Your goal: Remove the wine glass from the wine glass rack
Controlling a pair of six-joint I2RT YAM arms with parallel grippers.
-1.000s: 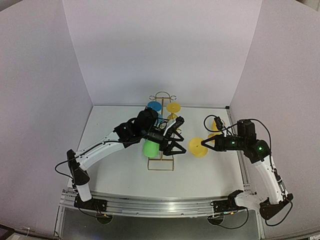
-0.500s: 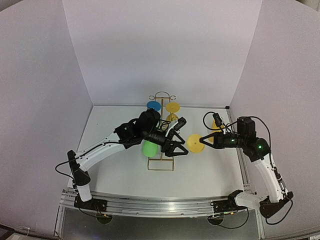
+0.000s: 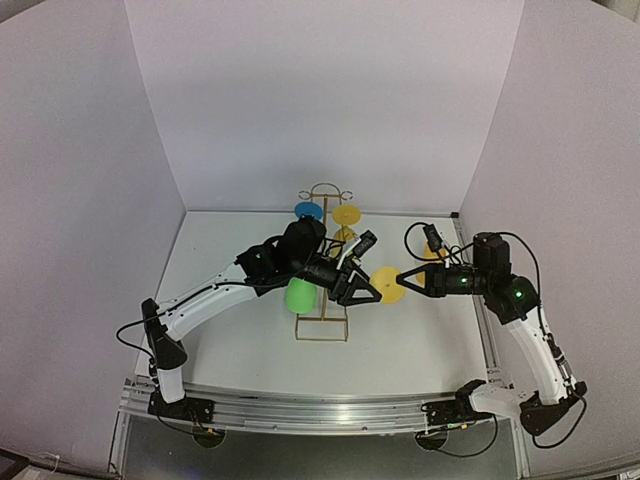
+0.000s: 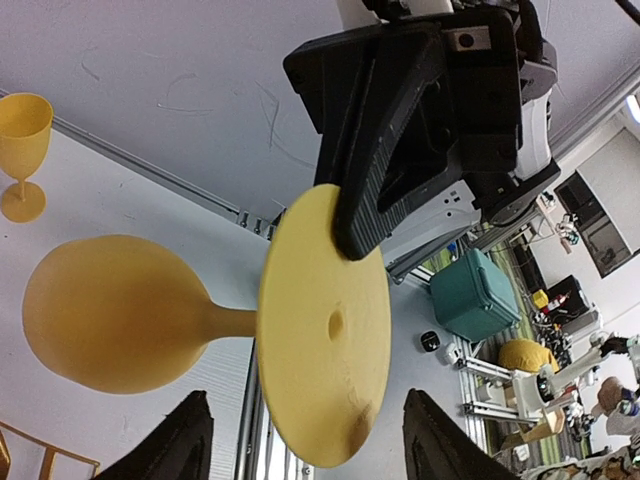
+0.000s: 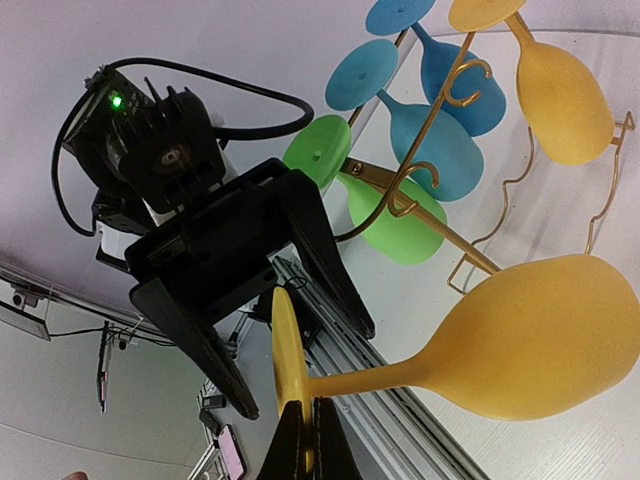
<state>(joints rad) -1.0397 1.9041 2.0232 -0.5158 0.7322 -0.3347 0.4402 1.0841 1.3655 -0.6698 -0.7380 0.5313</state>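
Currently the yellow wine glass hangs clear of the wine glass rack, foot rim pinched by closed right fingers, left fingers open astride the foot; early release or skewed closing could drop it onto the counter.

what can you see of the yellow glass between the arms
The yellow glass looks like matte plastic: rounded bowl, short stem, flat round foot with a central dimple. It lies sideways in the air, off the rack. The right tool pinches the foot's rim; the left tool stands open around it.
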